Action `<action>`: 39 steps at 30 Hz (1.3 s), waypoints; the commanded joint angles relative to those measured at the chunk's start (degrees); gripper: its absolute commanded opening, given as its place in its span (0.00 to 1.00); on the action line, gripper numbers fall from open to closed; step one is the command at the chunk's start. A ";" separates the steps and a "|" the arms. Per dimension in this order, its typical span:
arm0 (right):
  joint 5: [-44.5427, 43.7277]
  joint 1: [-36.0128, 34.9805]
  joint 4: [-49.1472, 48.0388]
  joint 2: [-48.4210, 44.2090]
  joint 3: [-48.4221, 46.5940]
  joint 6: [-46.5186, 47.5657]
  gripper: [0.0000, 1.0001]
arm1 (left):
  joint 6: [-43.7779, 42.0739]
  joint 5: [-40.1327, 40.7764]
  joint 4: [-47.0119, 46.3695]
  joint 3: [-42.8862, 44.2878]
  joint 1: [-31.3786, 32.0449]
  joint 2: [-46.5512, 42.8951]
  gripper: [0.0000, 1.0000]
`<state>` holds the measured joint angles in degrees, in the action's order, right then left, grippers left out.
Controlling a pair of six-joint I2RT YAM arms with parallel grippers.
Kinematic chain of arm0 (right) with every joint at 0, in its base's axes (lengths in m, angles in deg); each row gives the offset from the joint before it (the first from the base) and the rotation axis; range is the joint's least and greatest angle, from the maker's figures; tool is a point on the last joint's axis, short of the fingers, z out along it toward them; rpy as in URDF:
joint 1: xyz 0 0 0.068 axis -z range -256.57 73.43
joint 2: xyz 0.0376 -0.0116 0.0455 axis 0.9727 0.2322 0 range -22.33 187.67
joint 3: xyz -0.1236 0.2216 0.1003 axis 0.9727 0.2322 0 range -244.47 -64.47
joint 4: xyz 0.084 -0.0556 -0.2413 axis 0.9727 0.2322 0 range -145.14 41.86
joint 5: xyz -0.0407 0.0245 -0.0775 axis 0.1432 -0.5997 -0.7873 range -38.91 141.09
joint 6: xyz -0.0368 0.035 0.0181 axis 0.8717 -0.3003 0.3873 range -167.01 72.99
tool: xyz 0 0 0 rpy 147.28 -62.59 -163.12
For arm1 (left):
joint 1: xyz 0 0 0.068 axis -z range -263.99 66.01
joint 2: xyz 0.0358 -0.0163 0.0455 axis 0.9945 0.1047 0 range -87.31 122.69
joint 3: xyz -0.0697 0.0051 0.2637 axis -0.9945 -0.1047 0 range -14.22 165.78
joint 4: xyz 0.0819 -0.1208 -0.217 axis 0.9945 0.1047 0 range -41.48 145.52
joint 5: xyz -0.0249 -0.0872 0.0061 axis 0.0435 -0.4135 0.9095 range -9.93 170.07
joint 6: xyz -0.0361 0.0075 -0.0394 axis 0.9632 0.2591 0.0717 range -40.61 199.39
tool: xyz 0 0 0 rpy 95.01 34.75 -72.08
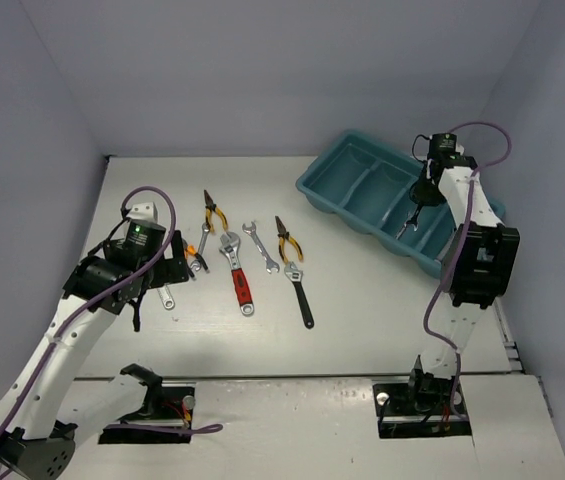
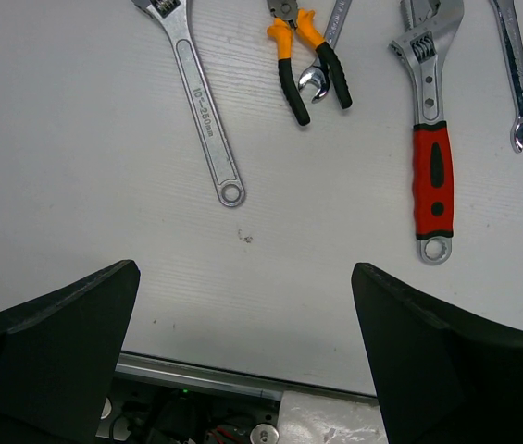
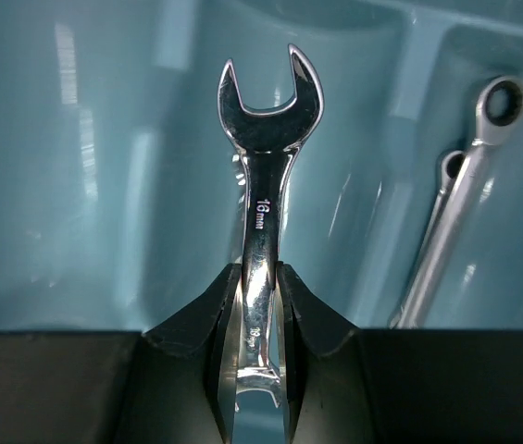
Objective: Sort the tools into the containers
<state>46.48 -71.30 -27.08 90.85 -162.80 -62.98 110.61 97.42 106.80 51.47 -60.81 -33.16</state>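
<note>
Clamped a silver open-end wrench [image 3: 263, 166] by its shank in the right end effector [image 3: 263, 277], jaws narrow on it, forked head pointing away from the wrist camera. Hung it above the floor of one compartment of the teal tray [image 1: 307, 185], toward the tray's right end; could not tell from above which compartment. Lost part of that end behind the right arm [image 1: 477, 250] in the top view. Saw two more silver wrenches [image 3: 455, 203] lying in the next compartment to the right in the wrist view, past a divider wall [image 3: 407, 120]. Held the left end effector [image 2: 247, 305] spread wide and empty over the white surface [image 2: 76, 185], well apart from the tray. Found ahead of its fingers [image 2: 57, 351] a plain silver adjustable wrench [image 2: 204, 106], orange-handled pliers [image 2: 303, 55] with a small wrench head [image 2: 315, 85] between the handles, a red-handled adjustable wrench [image 2: 430, 157] and a further silver wrench [image 2: 520, 74]. Made out second pliers [image 1: 287, 240] and a black-handled adjustable wrench [image 1: 302, 297] beyond these, nearer the tray.
</note>
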 commanded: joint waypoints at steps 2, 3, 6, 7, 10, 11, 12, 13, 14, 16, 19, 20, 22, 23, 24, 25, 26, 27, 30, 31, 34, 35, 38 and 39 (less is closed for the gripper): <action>1.92 0.27 -2.63 3.95 -1.46 -1.87 0.00 | 1.65 -0.52 -0.80 0.89 -0.42 0.03 0.97; 1.74 0.27 -3.03 4.30 -1.28 -2.04 0.01 | 1.74 -0.46 -0.81 0.93 -0.42 0.10 0.97; 1.26 0.27 -3.19 4.86 -1.95 -2.05 0.15 | 1.65 -0.21 -0.89 1.11 -0.42 0.43 0.97; 1.20 0.20 -3.19 4.66 -2.21 -2.05 0.23 | 1.58 -0.15 -0.89 1.17 -0.42 0.63 0.97; 0.41 -0.23 -3.19 2.79 -2.38 -1.72 0.38 | 1.48 -0.45 -0.97 1.35 -0.42 1.02 0.97; -0.05 -0.48 -3.19 2.16 -2.39 -1.55 0.42 | 1.55 -0.55 -0.98 1.44 -0.42 1.19 0.97; -0.87 -1.21 -3.14 1.13 -2.29 -1.13 0.45 | 1.61 -0.61 -0.98 1.55 -0.42 1.27 0.97; -1.70 -2.38 -3.12 -0.10 -2.19 -0.57 0.47 | 1.67 -0.65 -1.01 1.65 -0.42 1.36 0.97; -2.44 -4.27 -3.17 -1.57 -2.14 0.16 0.50 | 1.72 -0.65 -1.12 1.70 -0.42 1.52 0.97; -4.16 -8.04 -3.19 -3.41 -2.05 2.20 0.51 | 1.65 -0.67 -1.35 1.81 -0.42 1.90 0.97; -5.19 -17.50 -3.28 -6.40 -2.49 5.53 0.50 | 1.65 -0.83 -1.59 1.85 -0.42 2.46 0.97; -5.16 -21.37 -3.37 -7.17 -2.87 6.73 0.48 | 1.65 -0.93 -1.68 1.91 -0.42 2.65 0.97; -4.46 -25.86 -3.37 -7.18 -4.06 9.82 0.45 | 1.65 -1.08 -1.76 2.14 -0.42 3.05 0.97; -2.95 -29.14 -3.30 -6.92 -4.53 11.27 0.45 | 1.65 -1.09 -1.70 2.29 -0.42 3.13 0.97; -2.43 -31.49 -3.28 -6.46 -4.97 11.75 0.45 | 1.59 -1.09 -1.68 2.28 -0.42 3.15 0.97; -0.69 -33.27 -3.22 -5.46 -5.77 13.07 0.45 | 1.56 -1.21 -1.74 2.31 -0.42 3.27 0.97; 0.48 -36.04 -3.23 -4.40 -6.41 14.39 0.45 | 1.45 -1.34 -1.73 2.34 -0.42 3.25 0.97; 1.08 -39.08 -3.28 -3.34 -6.89 15.49 0.45 | 1.29 -1.46 -1.67 2.34 -0.42 3.16 0.97; 3.90 -42.66 -3.28 0.97 -8.22 18.06 0.46 | 1.04 -1.87 -1.52 2.25 -0.42 2.78 0.97; 4.16 -43.62 -3.28 1.88 -8.76 18.06 0.46 | 1.04 -1.94 -1.50 2.09 -0.47 2.45 0.97; 4.17 -45.06 -3.28 6.00 -10.13 17.82 0.46 | 0.98 -2.09 -1.50 1.60 -0.50 1.48 0.97; 4.17 -45.39 -3.28 7.10 -10.54 17.79 0.46 | 0.95 -2.11 -1.48 1.41 -0.50 1.15 0.97; 5.99 -45.70 -3.28 9.26 -11.52 17.90 0.47 | 0.77 -2.32 -1.33 0.93 -0.50 0.18 0.97; 6.35 -46.12 -3.37 10.71 -11.70 18.42 0.47 | 0.77 -2.41 -1.24 0.76 -0.50 -0.34 0.97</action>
<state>50.79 -117.04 -30.48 99.68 -171.64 -46.52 111.35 95.03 106.61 51.47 -60.88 -31.41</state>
